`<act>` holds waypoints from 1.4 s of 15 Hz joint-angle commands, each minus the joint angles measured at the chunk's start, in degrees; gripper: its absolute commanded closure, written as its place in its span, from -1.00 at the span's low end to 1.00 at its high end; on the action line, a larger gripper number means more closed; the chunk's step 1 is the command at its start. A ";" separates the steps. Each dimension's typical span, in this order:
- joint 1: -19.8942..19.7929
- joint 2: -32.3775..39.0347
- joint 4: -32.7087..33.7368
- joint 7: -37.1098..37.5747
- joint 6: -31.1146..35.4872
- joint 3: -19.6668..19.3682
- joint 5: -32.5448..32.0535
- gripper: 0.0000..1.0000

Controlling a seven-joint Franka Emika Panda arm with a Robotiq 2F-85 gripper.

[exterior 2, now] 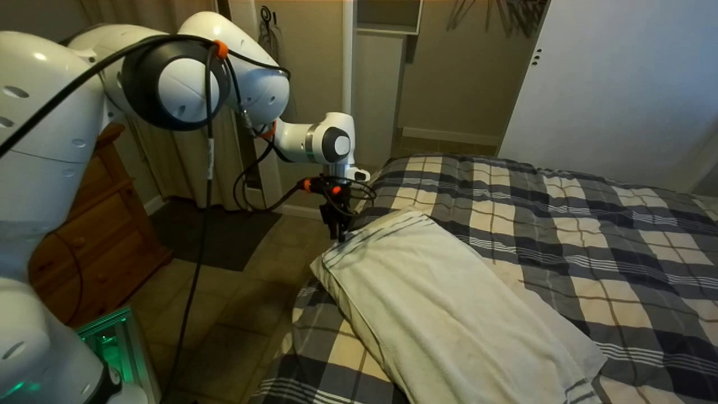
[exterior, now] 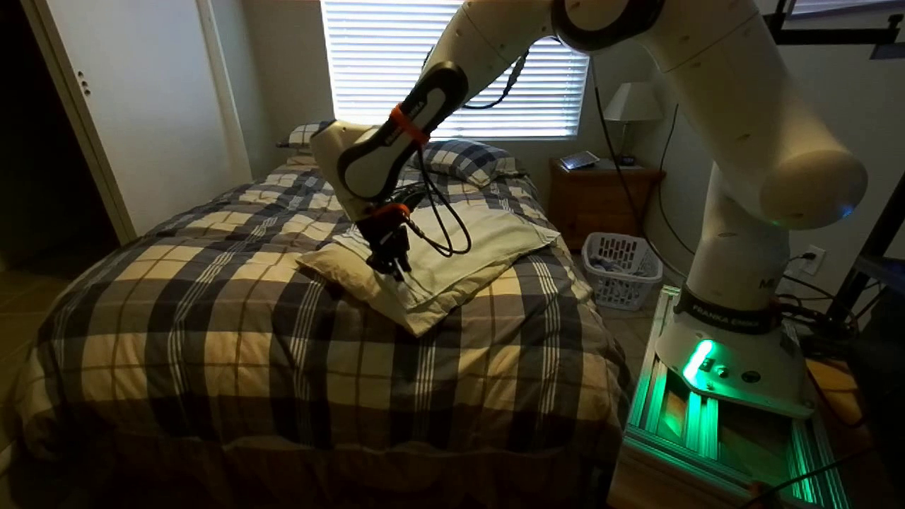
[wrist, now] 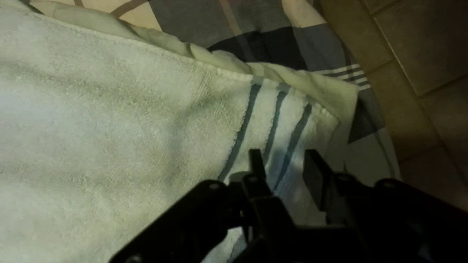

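Observation:
A whitish towel [wrist: 109, 128] with dark stripes near its end lies spread over a pale pillow [exterior: 350, 279]. In the wrist view the pillow's corner pokes out from beneath the towel's striped end. Right over those stripes, my gripper [wrist: 283, 157] stands partly open, with a gap between its two black fingers and no cloth pinched there. Both exterior views place the gripper [exterior 2: 338, 237] pointing down at the towel's striped end. Whether the fingertips touch the cloth I cannot tell.
Beneath everything is a bed with a plaid cover [exterior: 212, 339], its edge dropping to a tiled floor [wrist: 413, 73]. A white laundry basket [exterior: 622, 279] and a wooden nightstand [exterior: 604, 201] stand beside it. A wooden dresser [exterior 2: 95, 224] is near the arm's base.

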 commanded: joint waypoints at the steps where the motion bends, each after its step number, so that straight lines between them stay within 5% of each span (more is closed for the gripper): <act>1: 0.51 -3.39 0.56 1.02 0.74 -1.46 -1.14 -0.34; 6: 1.85 -10.95 -1.31 6.70 2.03 -5.41 -8.95 -0.98; 14: 1.36 -23.25 -7.30 24.31 0.53 -7.33 -25.58 -1.00; 21: -3.51 -30.97 -13.78 35.10 -0.26 -4.96 -26.21 -1.00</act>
